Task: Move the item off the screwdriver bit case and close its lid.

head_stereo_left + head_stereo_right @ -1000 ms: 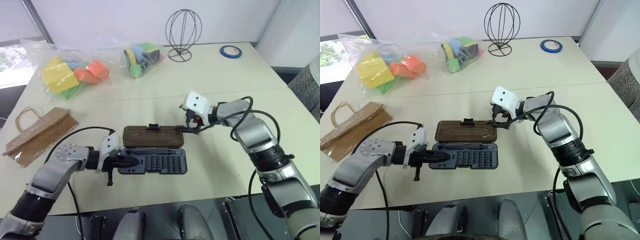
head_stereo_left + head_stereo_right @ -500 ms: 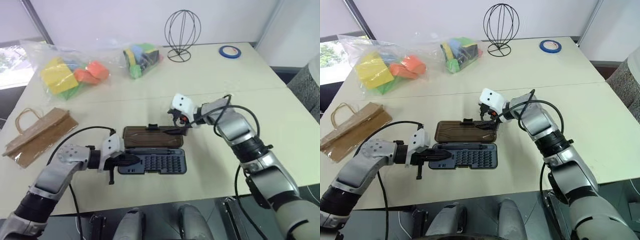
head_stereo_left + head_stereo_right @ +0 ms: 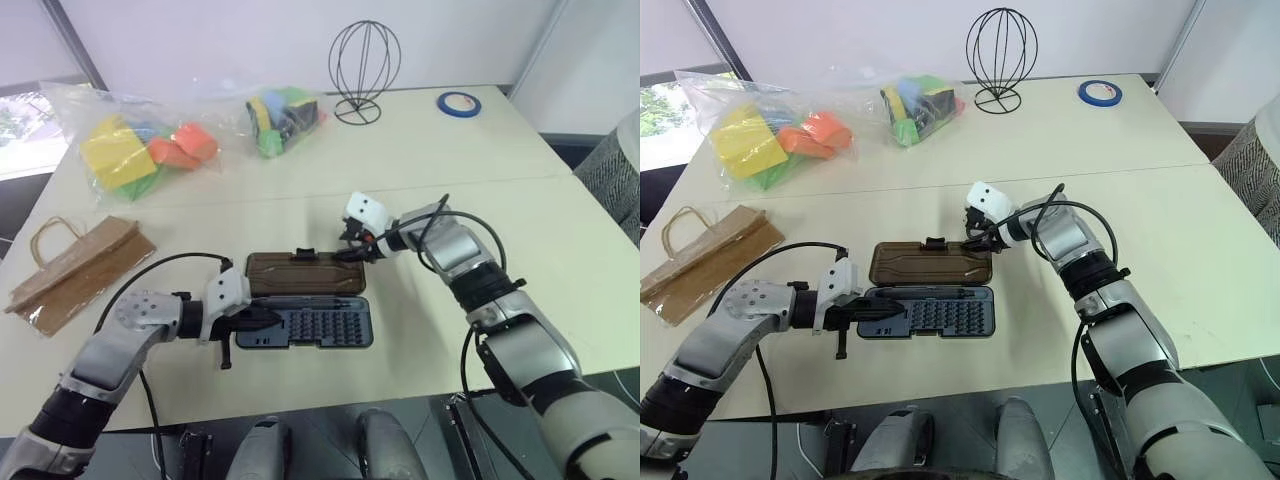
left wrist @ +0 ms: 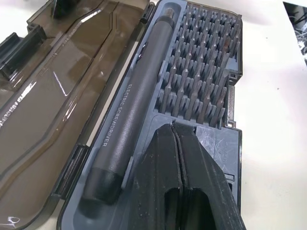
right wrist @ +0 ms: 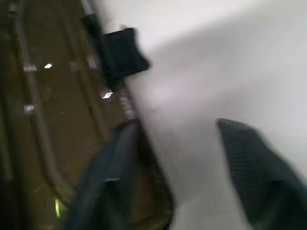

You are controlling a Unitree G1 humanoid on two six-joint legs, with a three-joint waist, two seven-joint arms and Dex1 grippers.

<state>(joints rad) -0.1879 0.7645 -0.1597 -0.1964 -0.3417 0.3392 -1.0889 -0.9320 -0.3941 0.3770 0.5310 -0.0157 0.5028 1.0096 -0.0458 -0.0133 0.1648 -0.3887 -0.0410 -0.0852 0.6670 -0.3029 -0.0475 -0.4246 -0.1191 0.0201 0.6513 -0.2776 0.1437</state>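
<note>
Both grippers work at the screwdriver bit case (image 3: 308,323), which lies open just below the middle of the left eye view. Pressed together with nothing between them, the fingers of the left gripper (image 4: 175,132) rest their tips on the dark grey-blue tray at its left end, beside a grey screwdriver handle (image 4: 136,112) lying in a groove along the tray's hinge side, with rows of small bits (image 4: 204,72) past it. At the right end of the lid (image 3: 305,273), the right gripper (image 3: 352,252) has its fingers apart; in the right wrist view one finger (image 5: 112,167) lies over the brown plastic edge and the other sits off the lid over the pale table (image 3: 420,160), so the jaws straddle the rim, though the blur leaves it unclear whether they press on it. The lid is folded flat on the table directly above the tray in the frame, its small black latch tab (image 3: 306,253) on the far edge. Well apart from the case, the brown paper bag (image 3: 78,270) lies flat at the left edge of the frame. Two clear bags of foam blocks (image 3: 140,150) sit in the upper left, a wire stand (image 3: 364,68) at upper centre, and a blue tape roll (image 3: 458,102) at upper right.
</note>
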